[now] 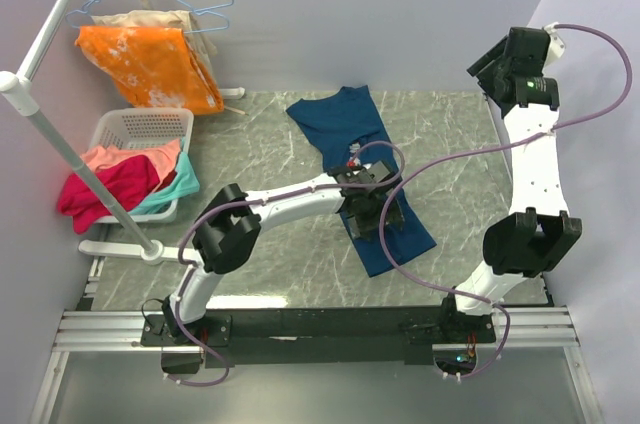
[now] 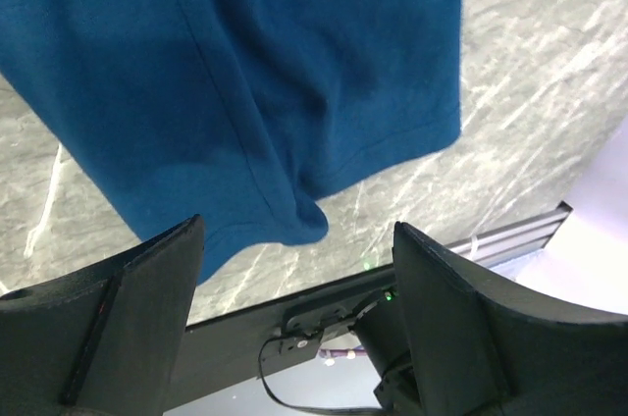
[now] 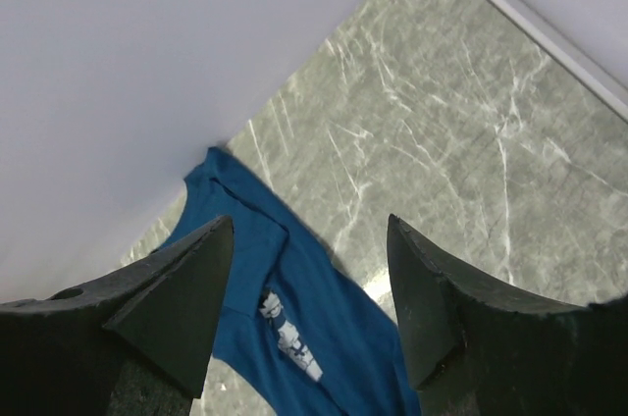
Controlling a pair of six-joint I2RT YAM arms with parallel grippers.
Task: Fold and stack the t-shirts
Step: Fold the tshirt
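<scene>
A navy blue t-shirt [image 1: 340,124] lies folded lengthwise in a long diagonal strip on the marble table [image 1: 250,144], collar toward the back. A small pale print shows near its middle [image 3: 290,339]. My left gripper [image 1: 370,214] hovers over the strip's near half, open and empty. In the left wrist view the shirt's hem end [image 2: 294,73] lies just beyond the spread fingers [image 2: 294,234]. My right gripper [image 1: 495,62] is raised high at the back right, open and empty. In its wrist view [image 3: 306,230] it looks down from far above the shirt [image 3: 324,338].
A white basket [image 1: 140,129] at the left holds red, pink and teal clothes [image 1: 115,179]. An orange shirt [image 1: 150,64] hangs on a hanger from the white rack [image 1: 60,134]. A purple cable [image 1: 400,234] loops over the shirt. The black base rail [image 1: 320,319] runs along the near edge.
</scene>
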